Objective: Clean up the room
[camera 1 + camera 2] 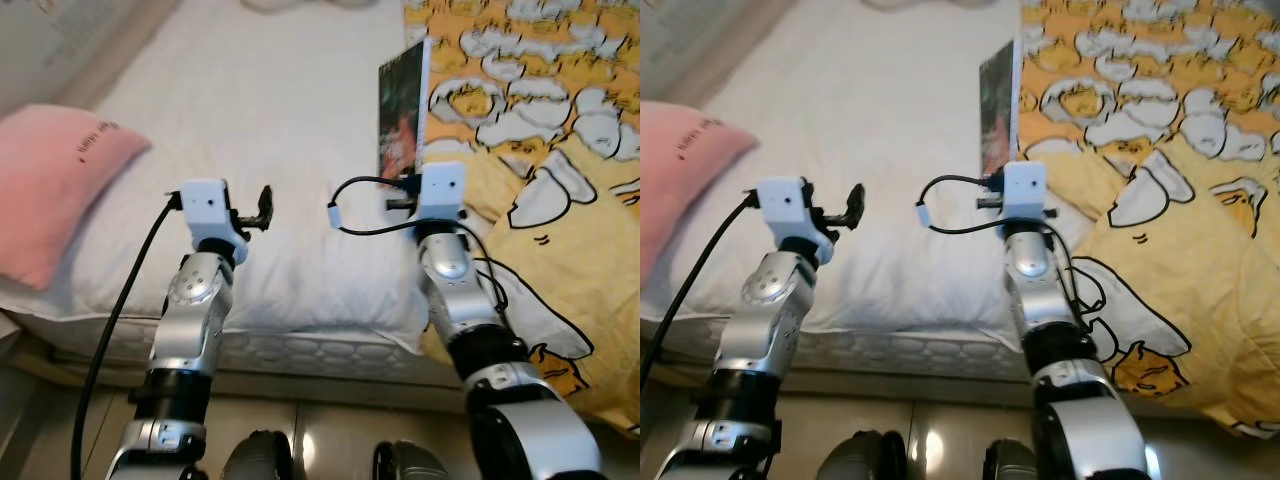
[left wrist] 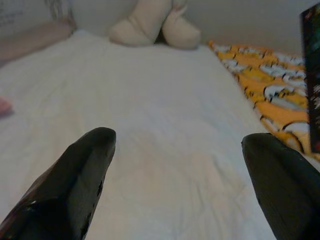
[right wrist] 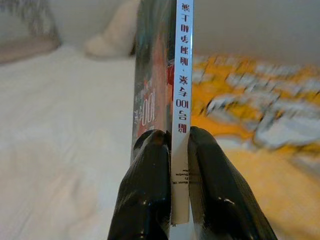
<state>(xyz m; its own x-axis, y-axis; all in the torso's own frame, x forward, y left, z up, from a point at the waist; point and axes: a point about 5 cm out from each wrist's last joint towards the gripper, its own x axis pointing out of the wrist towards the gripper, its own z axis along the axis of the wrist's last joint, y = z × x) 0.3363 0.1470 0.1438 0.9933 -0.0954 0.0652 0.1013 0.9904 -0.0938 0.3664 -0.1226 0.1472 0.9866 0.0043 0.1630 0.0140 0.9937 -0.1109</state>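
Right claw point(image 3: 179, 150): clamped on thin book point(image 1: 403, 115), upright over bed point(image 1: 280, 120). Keep squeeze firm, book vertical during carry. Left claw point(image 2: 177, 165): fingers apart, empty.

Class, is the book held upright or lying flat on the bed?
Upright: the right tool pinches the book on edge above the bed.

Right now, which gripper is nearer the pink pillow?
Left. The left gripper hovers open over the white sheet beside the pink pillow; the right gripper holds a book farther away.
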